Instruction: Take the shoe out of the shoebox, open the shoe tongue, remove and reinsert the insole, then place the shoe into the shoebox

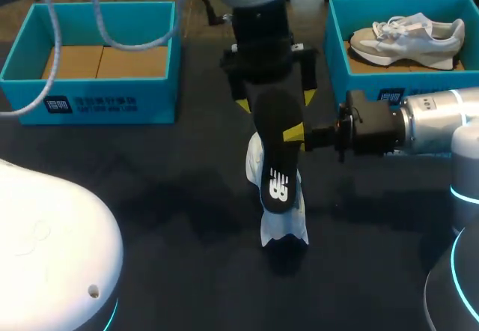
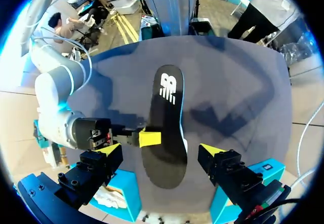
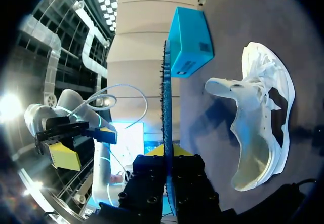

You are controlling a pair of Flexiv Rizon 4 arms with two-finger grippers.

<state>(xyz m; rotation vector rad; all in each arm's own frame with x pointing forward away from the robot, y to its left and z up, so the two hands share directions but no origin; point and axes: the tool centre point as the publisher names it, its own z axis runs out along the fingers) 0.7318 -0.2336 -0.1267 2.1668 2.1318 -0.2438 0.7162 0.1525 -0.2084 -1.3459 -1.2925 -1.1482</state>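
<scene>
White shoe (image 1: 288, 226) nearest, lying on the dark counter (image 1: 172, 189) about mid-width, out of any box; its inside and laces show in the right wrist view (image 3: 250, 153), beside the right fingers and apart from them. Black insole (image 1: 275, 151) is out of the shoe and held up over it, logo end hanging in front of the shoe in the head view; seen from the right wrist it is edge-on (image 3: 166, 133) with a strip of counter between it and the shoe.

Right gripper (image 1: 296, 132) comes in from the right side, fingers closed on the insole from both faces at one long edge near its middle; one yellow tip (image 2: 150, 138) lies flat on the insole in the left wrist view.

Left gripper (image 1: 275, 99) hangs from above, just behind the insole's far end; its fingers (image 2: 212, 150) stand wide apart, one each side of the insole (image 2: 164, 127), touching neither edge, holding nothing.

Farther back, right shoebox (image 1: 335, 54), teal, has a second shoe (image 1: 408, 39) lying inside; left shoebox (image 1: 90, 99), teal, at the far left, shows brown cardboard (image 1: 105, 61) inside; both boxes well apart from the white shoe.
</scene>
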